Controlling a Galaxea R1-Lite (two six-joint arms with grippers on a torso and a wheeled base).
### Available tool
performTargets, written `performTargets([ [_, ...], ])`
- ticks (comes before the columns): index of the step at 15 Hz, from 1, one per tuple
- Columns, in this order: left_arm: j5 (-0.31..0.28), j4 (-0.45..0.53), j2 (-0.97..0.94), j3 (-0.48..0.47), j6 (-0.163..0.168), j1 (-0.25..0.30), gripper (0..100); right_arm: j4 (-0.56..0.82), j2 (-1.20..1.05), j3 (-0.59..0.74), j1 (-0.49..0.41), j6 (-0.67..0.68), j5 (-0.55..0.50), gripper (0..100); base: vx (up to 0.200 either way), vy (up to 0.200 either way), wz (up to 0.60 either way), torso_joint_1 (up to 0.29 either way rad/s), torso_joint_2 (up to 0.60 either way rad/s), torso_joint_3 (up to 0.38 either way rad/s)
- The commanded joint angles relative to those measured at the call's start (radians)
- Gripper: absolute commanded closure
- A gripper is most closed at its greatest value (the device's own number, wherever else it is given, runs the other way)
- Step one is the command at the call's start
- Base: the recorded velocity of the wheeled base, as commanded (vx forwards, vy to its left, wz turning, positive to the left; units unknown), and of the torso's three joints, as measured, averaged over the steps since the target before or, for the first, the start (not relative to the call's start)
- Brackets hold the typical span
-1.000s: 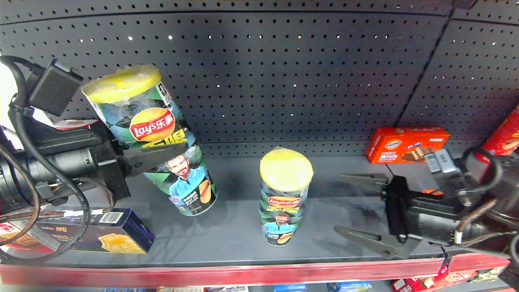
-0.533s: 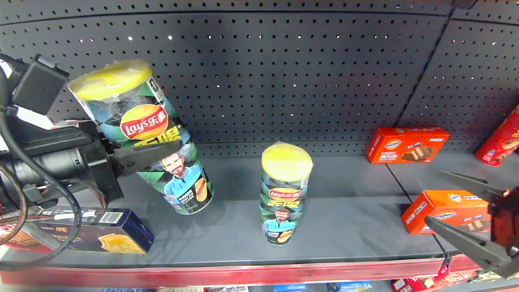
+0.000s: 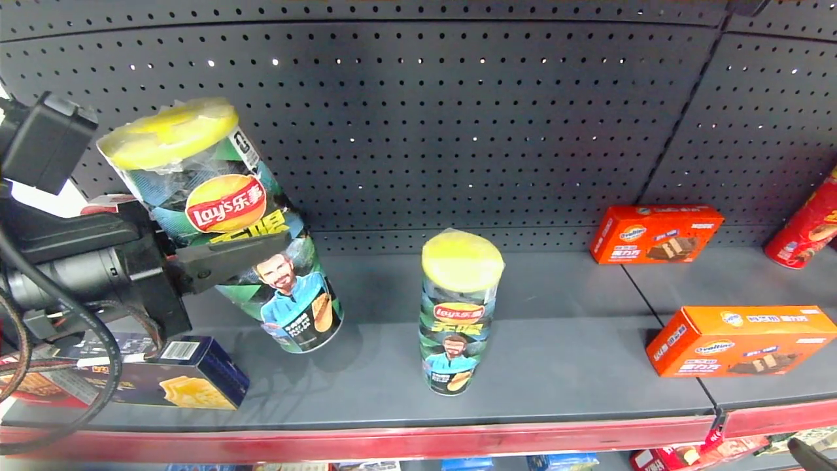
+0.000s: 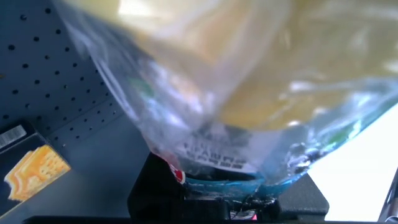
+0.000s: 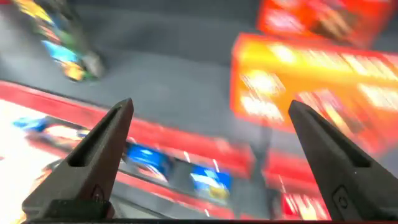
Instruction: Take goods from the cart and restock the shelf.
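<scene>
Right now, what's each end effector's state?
Left end effector: closed on the tilted chip can.
Right end effector: open, holding nothing.

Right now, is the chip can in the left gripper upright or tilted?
Tilted: the chip can leans, lid left of its base, unlike the upright can.

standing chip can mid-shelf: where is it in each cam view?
Head view: standing chip can upright at mid-shelf, to the right of the held chip can.
Left wrist view: the can here is the held chip can, close up, not the standing one.
Right wrist view: blurred colourful shape on the shelf, likely it.
Shared landmark: grey shelf deck.
</scene>
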Motion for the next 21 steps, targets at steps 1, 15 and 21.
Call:
performTargets([
  [1, 0.002, 0.000, -0.016, 0.005, -0.002, -0.001, 100, 0.355, -0.457, 0.043, -0.113, -0.007, -0.150, 0, 0.000, 0.000, 0.00, 0.000, 0.00, 0.000],
  [15, -0.004, 0.008, -0.041, 0.038, -0.003, -0.027, 100, 0.440, -0.537, 0.070, -0.161, 0.019, -0.559, 0, 0.000, 0.000, 0.00, 0.000, 0.00, 0.000],
  [21, -0.004, 0.000, -0.045, 0.091, 0.000, -0.033, 100, 0.440, -0.537, 0.070, -0.161, 0.019, -0.559, 0, 0.000, 0.000, 0.00, 0.000, 0.00, 0.000],
])
